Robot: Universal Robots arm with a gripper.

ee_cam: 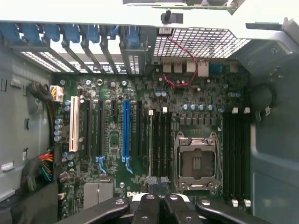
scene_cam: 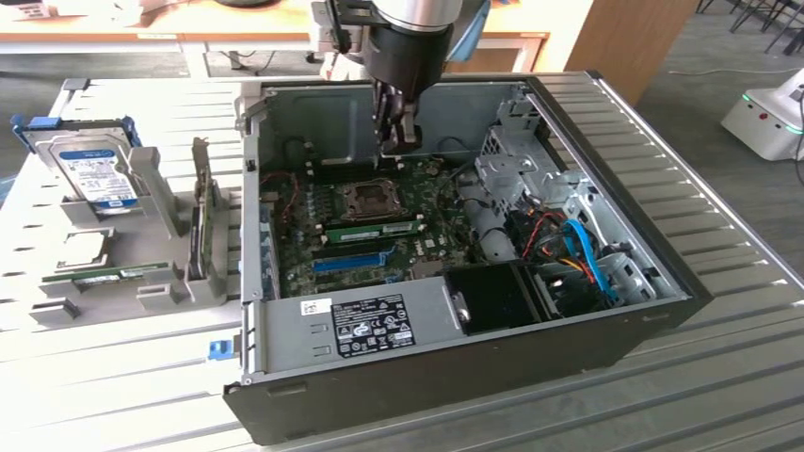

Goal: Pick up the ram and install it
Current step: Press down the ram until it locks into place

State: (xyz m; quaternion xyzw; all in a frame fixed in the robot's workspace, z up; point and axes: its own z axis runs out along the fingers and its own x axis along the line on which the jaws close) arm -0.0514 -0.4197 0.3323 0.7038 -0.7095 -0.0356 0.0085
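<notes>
Gripper (scene_cam: 402, 141) is pinched shut and empty, hanging inside the PC case (scene_cam: 653, 311) above the motherboard (ee_cam: 140, 140). A ram (scene_cam: 380, 229) stick sits seated just below the fingertips (by the CPU socket (ee_cam: 196, 161)). Judgement: press straight down, evenly, along the slot line.

Green motherboard (ee_cam: 140, 154) with blue slot (ee_cam: 125, 130) and white slot (ee_cam: 74, 130); black tool (ee_cam: 159, 205); seemingly green ram (scene_cam: 380, 228).

I see a grey ribbed table (scene_cam: 703, 377) underneath, a wooden desk (scene_cam: 251, 24) at twelve o'clock, and grey floor (scene_cam: 716, 56) at two.
</notes>
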